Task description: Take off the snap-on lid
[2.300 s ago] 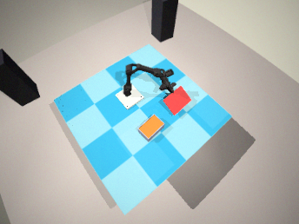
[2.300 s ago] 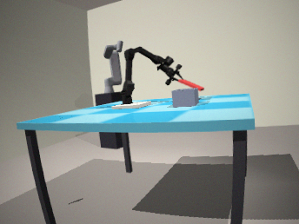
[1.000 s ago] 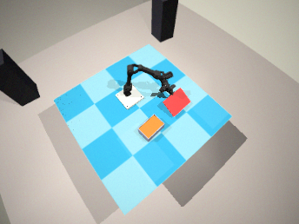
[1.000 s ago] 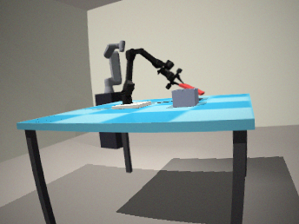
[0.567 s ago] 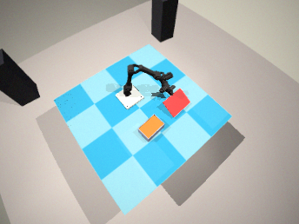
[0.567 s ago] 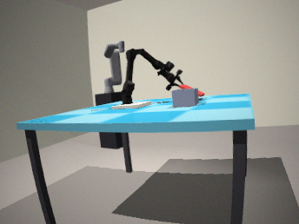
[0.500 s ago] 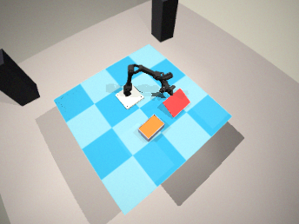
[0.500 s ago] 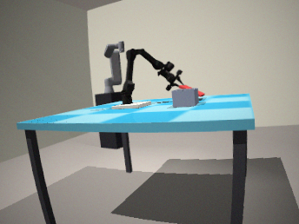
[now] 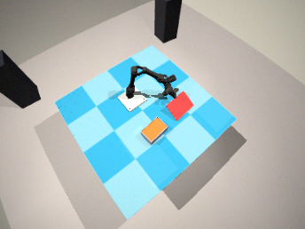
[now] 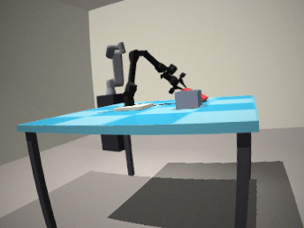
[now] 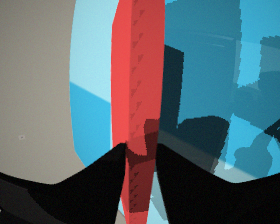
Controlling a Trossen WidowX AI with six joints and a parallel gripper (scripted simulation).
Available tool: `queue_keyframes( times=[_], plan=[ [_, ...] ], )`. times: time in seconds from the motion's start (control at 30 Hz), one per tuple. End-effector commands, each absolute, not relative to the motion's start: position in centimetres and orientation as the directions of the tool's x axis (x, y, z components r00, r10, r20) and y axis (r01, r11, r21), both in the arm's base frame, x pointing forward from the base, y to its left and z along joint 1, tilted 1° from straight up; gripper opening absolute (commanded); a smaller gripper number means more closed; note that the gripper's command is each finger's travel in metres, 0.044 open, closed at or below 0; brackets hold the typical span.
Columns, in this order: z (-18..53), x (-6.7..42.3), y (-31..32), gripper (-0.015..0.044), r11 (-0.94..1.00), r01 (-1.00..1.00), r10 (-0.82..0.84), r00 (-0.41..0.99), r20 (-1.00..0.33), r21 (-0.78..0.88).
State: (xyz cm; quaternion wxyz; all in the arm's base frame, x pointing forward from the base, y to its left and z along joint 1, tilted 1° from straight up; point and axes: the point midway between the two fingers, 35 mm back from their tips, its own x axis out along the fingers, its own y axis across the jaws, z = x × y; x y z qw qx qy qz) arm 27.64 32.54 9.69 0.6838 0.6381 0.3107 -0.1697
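Observation:
The red lid [image 9: 180, 106] [image 10: 204, 98] [image 11: 145, 75] is off the box and tilted, sloping down away from my gripper. Its low end is close to the table top; whether it touches is unclear. My gripper [image 9: 175, 97] [image 10: 186, 88] [image 11: 140, 149] is shut on the near edge of the lid, with one fingertip on each face in the wrist view. The grey storage box [image 9: 154, 130] [image 10: 187, 100] stands upright on the table, with orange showing at its top. It hides part of the lid in the exterior view.
The blue checkered table [image 9: 124, 159] [image 10: 133, 126] bears everything. The white base plate [image 9: 129, 104] [image 10: 133, 108] of my arm lies left of the lid, behind the box. The table edge lies beyond the lid. Black pedestals [image 9: 167, 19] [image 9: 18, 83] stand off the table.

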Motion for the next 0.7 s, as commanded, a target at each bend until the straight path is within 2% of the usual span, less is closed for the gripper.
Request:
queue_keyframes(
  times=[0.0, 0.67],
  plan=[
    [9.4, 27.7, 32.5, 0.0, 0.123, 0.625, 0.161, 0.754, -0.637, 0.771],
    [7.8, 27.7, 32.5, 0.0, 0.123, 0.625, 0.16, 0.754, -0.637, 0.771]
  ],
)
